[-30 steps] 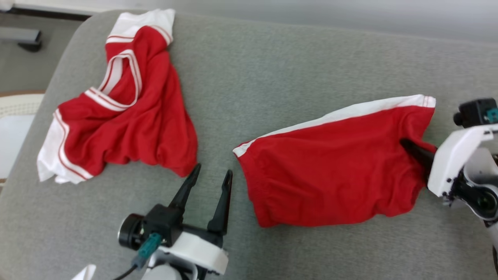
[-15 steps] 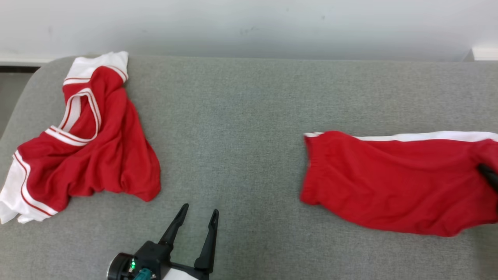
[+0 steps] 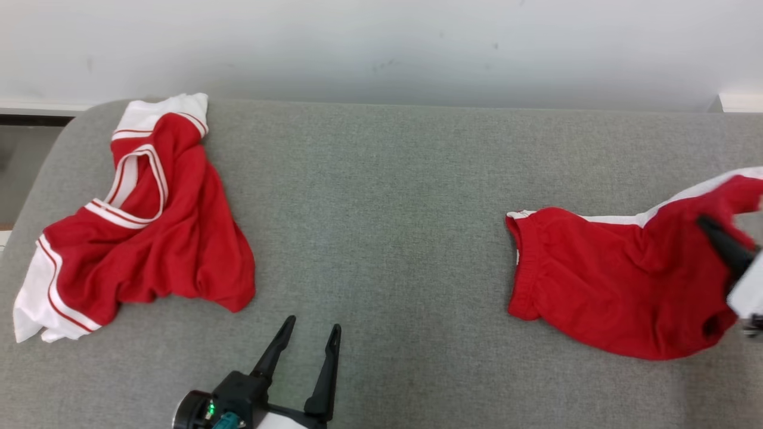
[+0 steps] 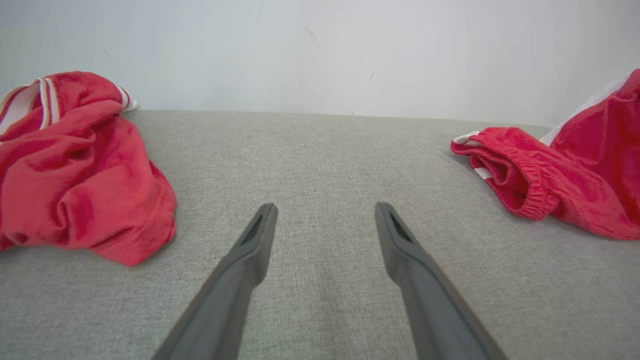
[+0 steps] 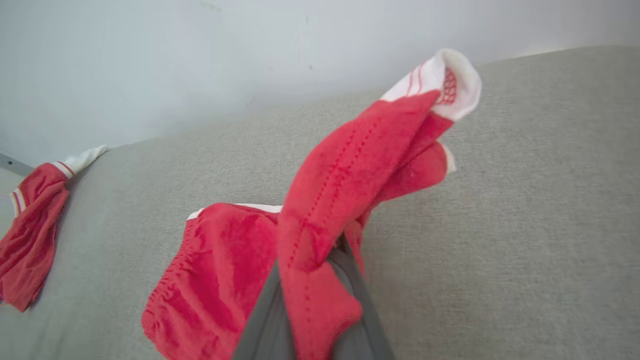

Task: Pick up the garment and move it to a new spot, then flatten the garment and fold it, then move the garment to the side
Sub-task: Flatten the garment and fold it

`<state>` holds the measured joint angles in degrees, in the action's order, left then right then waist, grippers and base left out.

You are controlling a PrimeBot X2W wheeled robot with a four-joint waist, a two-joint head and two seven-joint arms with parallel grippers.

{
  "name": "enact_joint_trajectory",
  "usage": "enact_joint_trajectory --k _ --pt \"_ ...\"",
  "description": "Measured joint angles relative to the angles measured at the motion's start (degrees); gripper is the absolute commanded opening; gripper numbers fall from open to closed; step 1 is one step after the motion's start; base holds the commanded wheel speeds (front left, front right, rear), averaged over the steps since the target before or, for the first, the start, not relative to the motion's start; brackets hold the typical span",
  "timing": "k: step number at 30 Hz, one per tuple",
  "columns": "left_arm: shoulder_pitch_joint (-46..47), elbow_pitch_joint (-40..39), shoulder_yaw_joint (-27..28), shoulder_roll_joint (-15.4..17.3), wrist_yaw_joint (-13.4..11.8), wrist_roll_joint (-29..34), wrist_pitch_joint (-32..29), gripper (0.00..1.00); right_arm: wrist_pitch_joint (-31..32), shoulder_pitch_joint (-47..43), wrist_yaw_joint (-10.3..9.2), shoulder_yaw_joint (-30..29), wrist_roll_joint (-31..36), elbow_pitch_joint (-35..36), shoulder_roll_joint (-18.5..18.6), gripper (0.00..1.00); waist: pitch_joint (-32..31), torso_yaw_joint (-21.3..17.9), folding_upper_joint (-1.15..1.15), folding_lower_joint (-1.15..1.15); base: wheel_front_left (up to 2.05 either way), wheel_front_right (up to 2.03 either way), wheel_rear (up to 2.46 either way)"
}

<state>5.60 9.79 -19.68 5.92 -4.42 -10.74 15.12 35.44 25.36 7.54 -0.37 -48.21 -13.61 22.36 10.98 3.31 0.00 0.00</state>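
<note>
Left gripper [image 3: 313, 323]: two long dark fingers [image 4: 250, 260] recorded, tapered to narrow tips; slotted recess noted near each tip. Black housing [image 3: 241, 387] observed at finger base. Round black module [image 3: 191, 411] fitted at side, green indicator light [image 3: 210, 409] seen lit. Teal connector [image 3: 226, 422] noted below. White shell [image 3: 280, 422] recorded behind.

Right gripper [image 3: 712, 231]: dark grey fingers, matte finish noted in right wrist view. White casing [image 3: 748, 295] recorded behind.

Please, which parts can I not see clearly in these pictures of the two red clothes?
- Head view: the right edge cuts off part of the red shorts and most of the right end effector.
- Right wrist view: the shorts' fabric covers that end effector's fingertips.
- Left wrist view: the left edge cuts off the red shirt.
- Head view: the bottom edge cuts off the left end effector's base.
</note>
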Motion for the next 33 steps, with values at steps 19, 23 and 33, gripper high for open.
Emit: enact_joint_trajectory --k 19,23,33 --pt "0.0 3.2 1.7 -2.8 2.7 0.3 0.0 1.00 3.6 -0.1 0.00 4.8 21.4 0.7 -18.9 1.00 -0.4 4.4 0.00 0.01 0.00 0.00 0.00" --pt "-0.3 3.5 2.4 -2.9 2.9 0.4 0.0 1.00 2.2 -1.6 0.00 7.6 17.3 1.7 -19.3 1.00 -1.0 4.1 0.00 0.01 0.00 0.00 0.00" --pt "-1.3 2.6 4.5 -3.1 3.2 1.2 0.0 1.00 -12.3 -8.3 0.01 13.0 17.7 15.5 -15.1 1.00 -3.3 1.9 0.00 0.00 0.00 0.00 0.00"
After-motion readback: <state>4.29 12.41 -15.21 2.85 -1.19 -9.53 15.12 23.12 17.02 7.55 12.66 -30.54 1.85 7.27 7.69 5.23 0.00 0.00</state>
